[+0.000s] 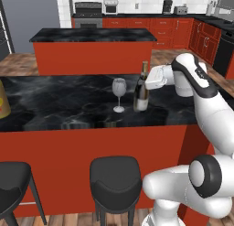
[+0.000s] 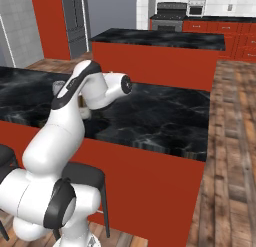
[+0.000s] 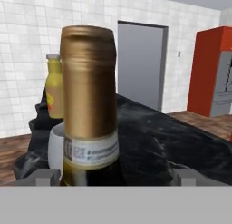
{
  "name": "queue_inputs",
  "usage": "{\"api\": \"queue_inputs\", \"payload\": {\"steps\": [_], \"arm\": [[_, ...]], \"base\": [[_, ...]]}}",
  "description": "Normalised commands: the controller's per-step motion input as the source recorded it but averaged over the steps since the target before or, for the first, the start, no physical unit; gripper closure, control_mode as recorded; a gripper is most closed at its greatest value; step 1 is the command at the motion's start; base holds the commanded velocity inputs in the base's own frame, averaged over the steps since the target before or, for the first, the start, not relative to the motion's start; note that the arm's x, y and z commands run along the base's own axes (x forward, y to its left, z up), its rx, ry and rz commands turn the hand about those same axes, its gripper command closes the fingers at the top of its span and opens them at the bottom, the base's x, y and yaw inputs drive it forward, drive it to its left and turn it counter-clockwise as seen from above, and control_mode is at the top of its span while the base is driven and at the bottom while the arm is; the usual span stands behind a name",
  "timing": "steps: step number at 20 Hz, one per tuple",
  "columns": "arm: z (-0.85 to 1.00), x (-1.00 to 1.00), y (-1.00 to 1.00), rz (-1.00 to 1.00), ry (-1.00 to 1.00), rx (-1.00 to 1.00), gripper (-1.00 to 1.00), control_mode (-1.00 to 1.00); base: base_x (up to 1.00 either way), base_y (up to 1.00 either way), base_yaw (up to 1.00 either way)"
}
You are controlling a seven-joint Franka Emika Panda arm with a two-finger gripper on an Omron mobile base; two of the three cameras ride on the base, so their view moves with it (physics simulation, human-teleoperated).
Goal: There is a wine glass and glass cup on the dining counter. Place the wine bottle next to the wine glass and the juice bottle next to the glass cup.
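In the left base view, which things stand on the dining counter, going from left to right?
juice bottle at the left edge → wine glass → wine bottle → claw, beside the wine bottle on its right.

Red island [image 1: 93, 56] behind, black stools [image 1: 114, 177] in front, wood floor [image 2: 235, 141], white tiled wall [image 3: 27, 46].

Black white-veined marble tabletop [image 1: 68, 99] on red base, wine glass [image 1: 119, 95] near centre, wine bottle [image 1: 142, 88] just beside at its 3 o'clock, juice bottle [image 1: 2, 100] far toward 9 o'clock
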Motion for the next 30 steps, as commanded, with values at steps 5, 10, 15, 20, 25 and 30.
{"api": "queue_inputs", "payload": {"steps": [5,10,15,20,25,30], "arm": [[0.00,-0.01,-0.01,0.00,0.00,0.02,-1.00,-1.00],[0.05,-0.04,-0.08,0.00,0.00,0.03,-1.00,-1.00],[0.13,-0.19,-0.12,0.00,0.00,0.05,-1.00,-1.00],[0.13,-0.22,-0.10,0.00,0.00,0.04,-1.00,-1.00],[0.10,-0.25,-0.20,0.00,0.00,0.01,-1.00,-1.00],[0.09,-0.33,-0.27,0.00,0.01,0.00,-1.00,-1.00]], "base": [[0.00,0.00,0.00],[0.00,0.00,0.00],[0.00,0.00,0.00],[0.00,0.00,0.00],[0.00,0.00,0.00],[0.00,0.00,0.00]]}}
